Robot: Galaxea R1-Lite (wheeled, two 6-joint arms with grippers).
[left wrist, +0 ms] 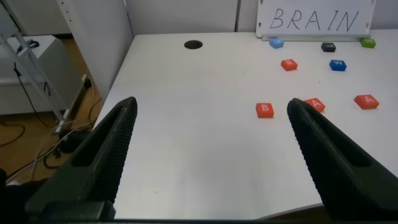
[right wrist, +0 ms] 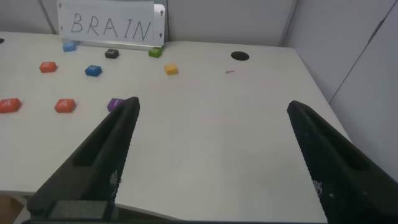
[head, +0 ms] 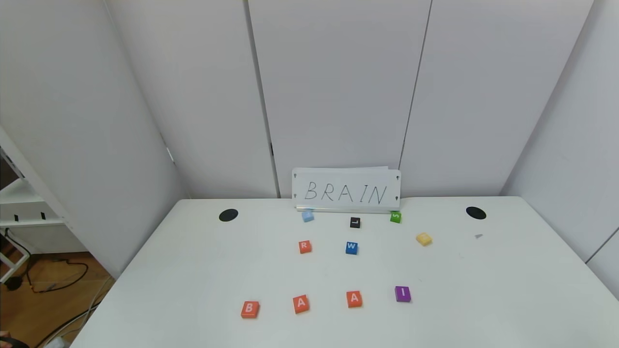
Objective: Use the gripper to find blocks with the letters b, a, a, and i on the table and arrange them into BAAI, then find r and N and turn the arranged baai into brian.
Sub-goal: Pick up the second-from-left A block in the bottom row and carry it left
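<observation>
The blocks [head: 326, 301] sit in a row near the desk's [head: 193, 270] front edge; r [head: 304, 247] lies behind them, N [head: 423, 239] toward the back right.

Sign [head: 346, 191]: "BRAIN". Tiles: B [head: 250, 309], A [head: 301, 304], A [head: 354, 298], I [head: 402, 293], R [head: 304, 246], W [head: 351, 248], L [head: 355, 222], S [head: 395, 217].

Behind the work surface you see pale grey wall panels [head: 338, 87], separated by thin dark vertical seams. On both sides more grey panels [head: 570, 121] come forward at an angle, so the place looks like a closed booth. At your left stands a white metal shelf frame [head: 22, 193] with slanted bars. Under it the floor [head: 43, 295] is brown wood, and black and white cables [head: 63, 280] lie loose on it. The light is soft and even, without hard shadows.
</observation>
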